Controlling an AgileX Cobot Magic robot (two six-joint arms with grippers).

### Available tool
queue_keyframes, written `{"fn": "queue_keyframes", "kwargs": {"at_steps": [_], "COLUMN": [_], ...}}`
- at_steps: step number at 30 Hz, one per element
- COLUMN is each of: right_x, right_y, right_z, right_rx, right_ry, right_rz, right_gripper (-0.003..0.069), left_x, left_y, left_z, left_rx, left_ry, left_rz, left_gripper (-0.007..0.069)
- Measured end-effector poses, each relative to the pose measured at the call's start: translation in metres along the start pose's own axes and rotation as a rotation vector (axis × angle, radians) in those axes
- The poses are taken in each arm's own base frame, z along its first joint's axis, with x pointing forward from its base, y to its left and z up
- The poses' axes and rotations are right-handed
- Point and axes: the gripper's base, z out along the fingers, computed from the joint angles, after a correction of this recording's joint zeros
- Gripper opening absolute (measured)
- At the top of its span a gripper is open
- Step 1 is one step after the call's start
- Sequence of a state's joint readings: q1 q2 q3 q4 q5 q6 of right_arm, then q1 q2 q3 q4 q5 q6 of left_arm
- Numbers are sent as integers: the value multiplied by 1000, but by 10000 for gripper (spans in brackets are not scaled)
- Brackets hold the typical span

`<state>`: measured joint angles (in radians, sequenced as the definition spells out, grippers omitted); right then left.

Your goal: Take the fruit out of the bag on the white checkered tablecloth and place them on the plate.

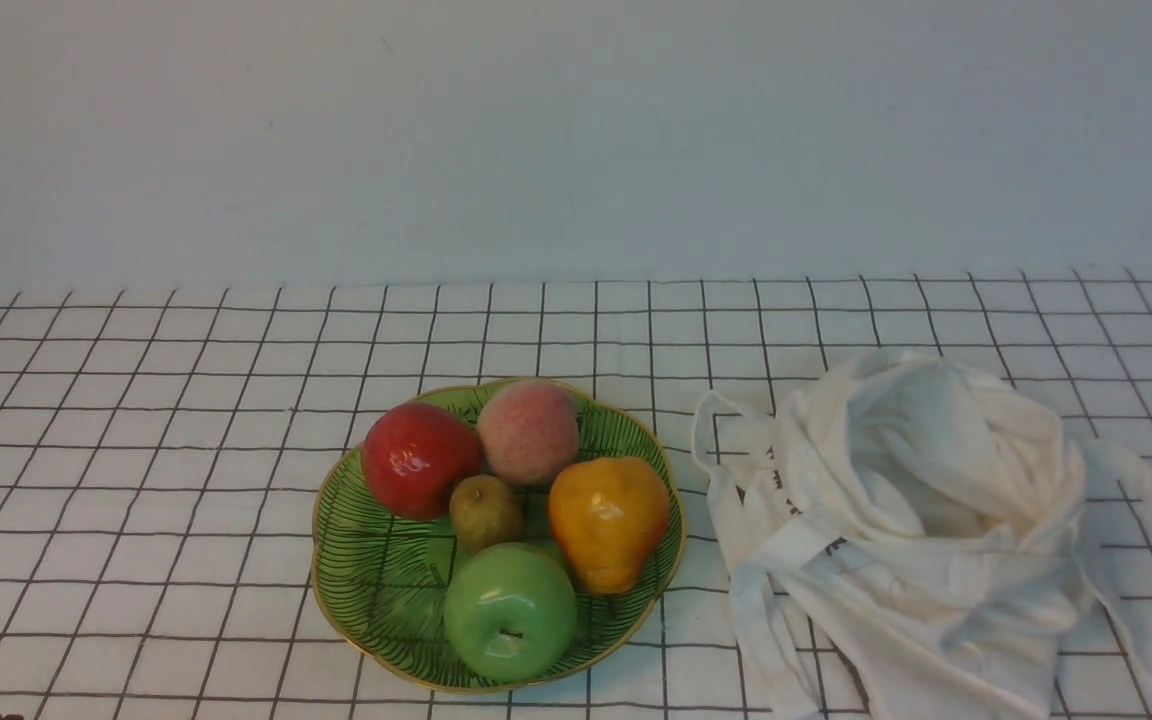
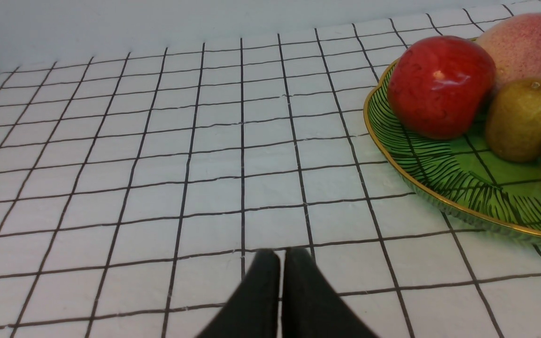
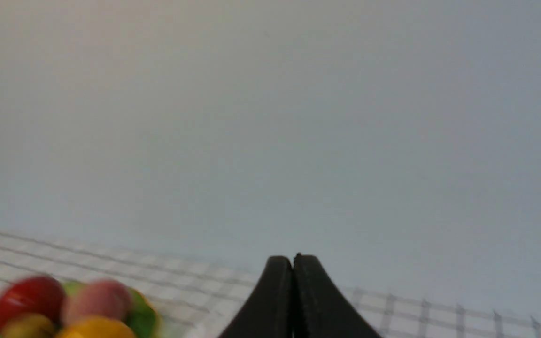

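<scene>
The small olive-brown fruit [image 1: 485, 512] [image 2: 524, 120] lies on the green plate [image 1: 366, 575] [image 2: 444, 180] among larger fruits. The white bag [image 1: 921, 530] lies crumpled to the plate's right on the white checkered tablecloth [image 1: 136, 420] [image 2: 158, 150], its mouth open. Neither arm appears in the front view. My left gripper [image 2: 281, 256] is shut with nothing in it, low over bare cloth beside the plate. My right gripper [image 3: 293, 260] is shut and empty, raised and facing the wall, with the plate [image 3: 146, 317] blurred below it.
On the plate also sit a red apple [image 1: 419, 460] [image 2: 440, 87], a pink peach [image 1: 528, 431] [image 2: 524, 47], a yellow-orange pear [image 1: 608, 522] and a glossy green apple [image 1: 509, 612]. The bag's straps [image 1: 726, 470] trail toward the plate. A pale wall [image 1: 576, 130] stands behind.
</scene>
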<state>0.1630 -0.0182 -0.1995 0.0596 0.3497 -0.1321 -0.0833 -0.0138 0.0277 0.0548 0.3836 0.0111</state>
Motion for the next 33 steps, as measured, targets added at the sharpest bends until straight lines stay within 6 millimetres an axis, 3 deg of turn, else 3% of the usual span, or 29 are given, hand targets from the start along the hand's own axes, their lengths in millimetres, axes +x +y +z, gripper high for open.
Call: {"fn": "queue_keyframes", "kwargs": {"at_steps": [4,5,6,33], "right_x": [60,62,77,78], "right_y": [-3,-3,-3,-3], "right_z": [9,9,9,9], "right_rx": [125,124,141,138], "right_ry": [202,211,278,279], "right_rz": [-71,-70,-69,-32], "right_gripper": [-13,-13,-13,-13], "left_x": [0,0,0,0], "left_y": [0,0,0,0], "left_z": [0,0,0,0], "left_rx": [0,0,0,0], "left_ry": [0,0,1,1], "left_rz": [0,0,0,0], "left_gripper": [-8,-8,-8,-8]}}
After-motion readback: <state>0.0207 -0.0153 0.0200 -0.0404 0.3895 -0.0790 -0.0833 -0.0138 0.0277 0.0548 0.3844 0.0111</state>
